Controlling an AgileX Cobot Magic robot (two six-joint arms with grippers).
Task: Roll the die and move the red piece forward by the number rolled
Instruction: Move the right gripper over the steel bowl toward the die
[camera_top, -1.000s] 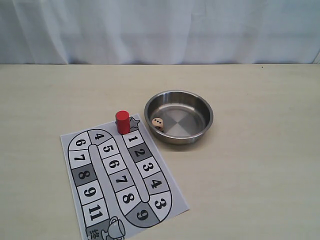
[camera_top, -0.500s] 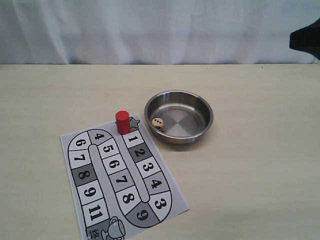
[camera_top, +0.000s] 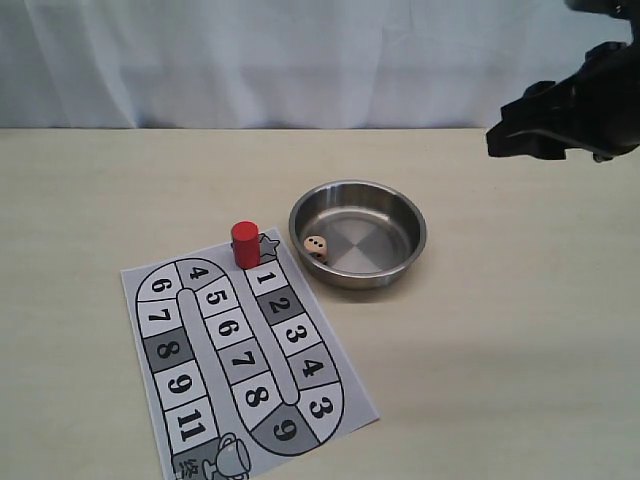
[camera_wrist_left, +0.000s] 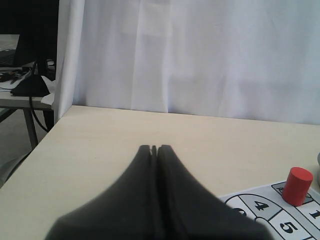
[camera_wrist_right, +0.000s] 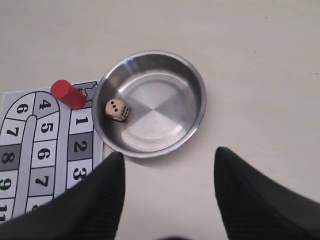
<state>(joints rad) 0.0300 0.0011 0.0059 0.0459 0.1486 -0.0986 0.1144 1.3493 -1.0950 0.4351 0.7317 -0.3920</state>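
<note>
The pale table (camera_top: 520, 380) looks much as it did a second ago, with one change: the right arm (camera_top: 570, 110) has swung in above the far right corner, where there was only curtain before. Its right gripper (camera_wrist_right: 169, 155) hangs high over the table with its fingers well apart and nothing between them, looking down on the bowl. The left gripper (camera_wrist_left: 154, 148) waits off by the left edge, fingers pressed together and empty. The paper game board (camera_top: 225, 360) lies toward the near edge, and the steel bowl (camera_top: 358, 283) sits mid-table just beside the board's far corner; neither has shifted. The red piece (camera_top: 245, 243) stands upright on the star square at that far corner, next to square 1. The die (camera_top: 316, 247) rests inside the bowl against the wall nearest the board. I'd say the roll is only now beginning: the arm seems headed for the die.
</note>
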